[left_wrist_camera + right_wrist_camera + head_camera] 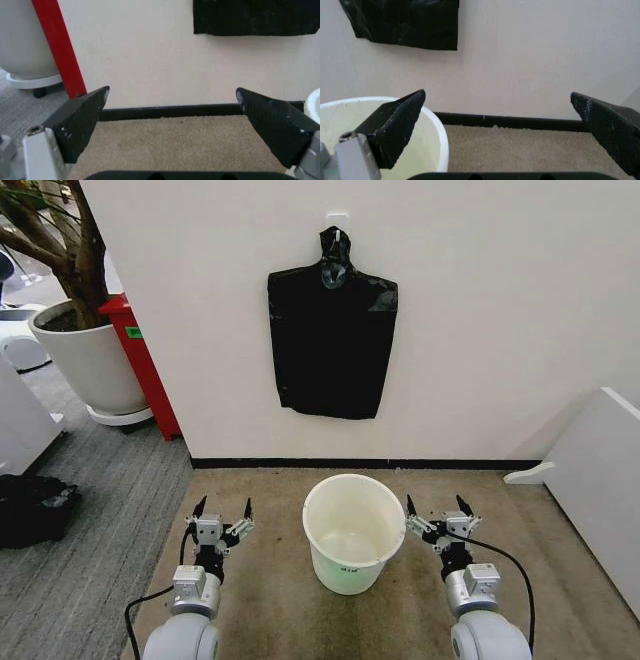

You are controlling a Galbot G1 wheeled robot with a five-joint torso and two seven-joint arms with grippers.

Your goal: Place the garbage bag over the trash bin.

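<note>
The trash bin (352, 481), a small round white bucket, stands empty on the beige carpet just in front of the wall. My left gripper (224, 504) hovers low to the bin's left, open and holding nothing. My right gripper (435, 503) is close beside the bin's right rim, also open and holding nothing. The left wrist view has the left gripper (172, 91) facing the wall, with the bin's edge (314, 105) at the side. In the right wrist view, one finger of the right gripper (498, 93) overlaps the bin's rim (437, 127). The garbage bag is in view.
A flat black bag bundle (330, 340), knotted at its top, hangs from a hook on the wall above the bin. A large white plant pot (90, 365) and a red object (145, 370) stand at the far left. A white panel (600, 470) is on the right and a dark item (30, 510) lies on the left.
</note>
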